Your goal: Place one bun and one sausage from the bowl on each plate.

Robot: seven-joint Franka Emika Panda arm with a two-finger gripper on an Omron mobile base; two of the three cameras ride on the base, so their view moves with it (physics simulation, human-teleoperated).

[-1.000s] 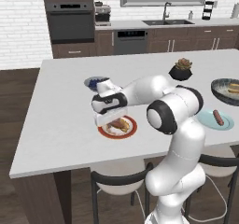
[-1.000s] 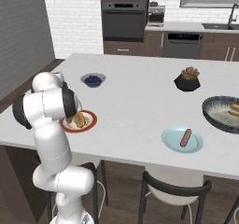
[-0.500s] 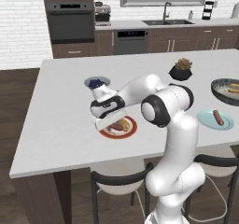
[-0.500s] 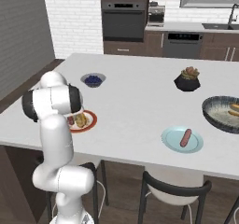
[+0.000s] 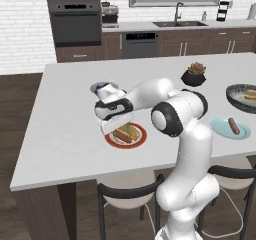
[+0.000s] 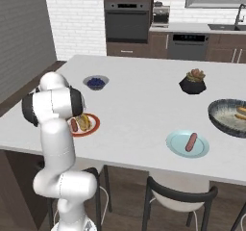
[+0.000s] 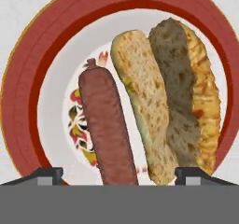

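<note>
A: Any writing or brand names to read? I can't find any. The only decoration is a small red, yellow and black pattern in the middle of the red-rimmed plate.

B: Same here, no text. Going left to right with that red-rimmed plate as the anchor: the small bowl of berries sits behind it and a bit to the left, well apart. The plate itself is near the front edge of the tabletop, with one sausage and one split bun lying side by side on it, not quite touching.

A: And the gripper?

B: Right over that plate, looking down at it. Its fingers stand wide apart, one on the outer side of the sausage, the other on the outer side of the bun, holding nothing.

A: To the right of it?

B: A big bare stretch of tabletop, then the teal plate, also close to the front edge, with one sausage on it. The plant pot is behind that, further back. Furthest right is the dark bowl, running past the picture's edge, with some food in it; I can't count the pieces.

A: So two plates, two sausages on plates, one bun on a plate.
</note>
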